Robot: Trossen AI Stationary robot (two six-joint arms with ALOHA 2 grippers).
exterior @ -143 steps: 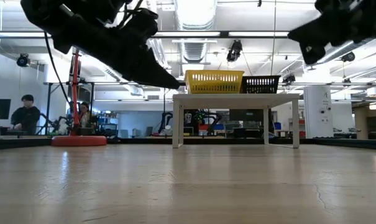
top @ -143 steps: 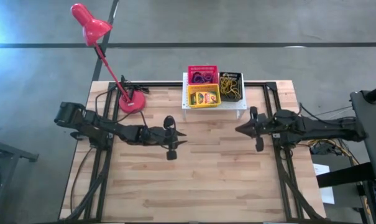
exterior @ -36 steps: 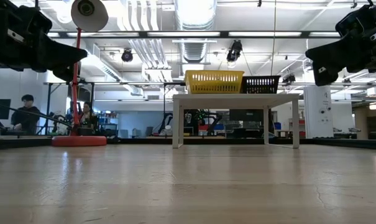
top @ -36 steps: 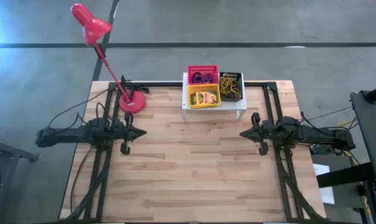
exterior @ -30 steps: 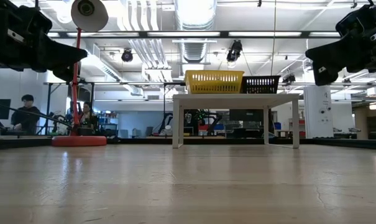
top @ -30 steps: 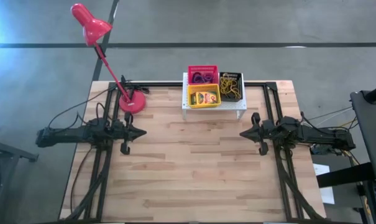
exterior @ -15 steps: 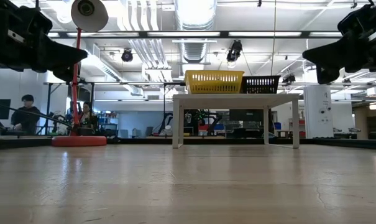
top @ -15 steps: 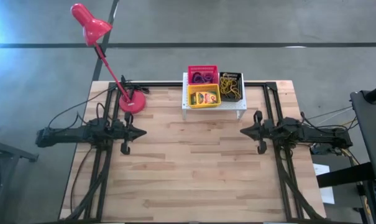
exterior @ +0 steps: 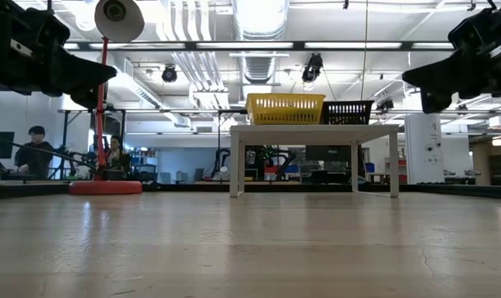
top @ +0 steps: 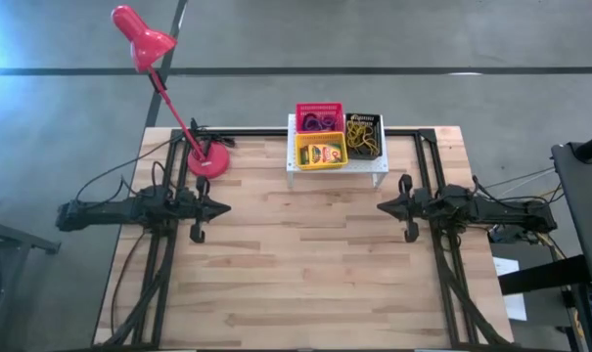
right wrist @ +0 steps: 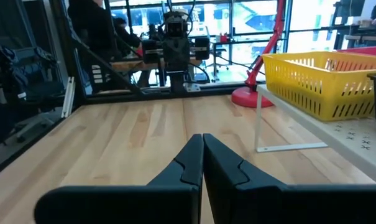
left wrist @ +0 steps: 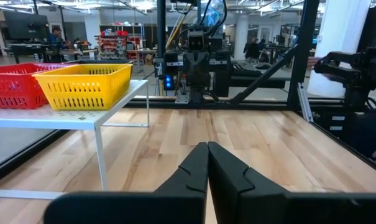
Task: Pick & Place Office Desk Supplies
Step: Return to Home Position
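On a white perforated shelf (top: 337, 164) at the table's far middle stand three mesh baskets. The pink-red basket (top: 319, 112) holds purple loops (top: 318, 123). A crayon box (top: 322, 154) lies in the yellow basket (top: 320, 150), and the black basket (top: 363, 135) holds yellow loops (top: 362, 139). My left gripper (top: 225, 207) hovers shut at the table's left side, pointing level toward the middle. Opposite it, my right gripper (top: 380, 207) hovers shut at the right side and points level toward the middle. Neither holds anything.
A red desk lamp stands with its base (top: 207, 162) at the far left, and its head (top: 139, 37) reaches beyond the table. Bare wooden tabletop (top: 305, 264) lies between and in front of the arms. Beyond the table, a seated person (exterior: 35, 153) shows in the room.
My right gripper has turned a little at the wrist without leaving its place, and stays shut.
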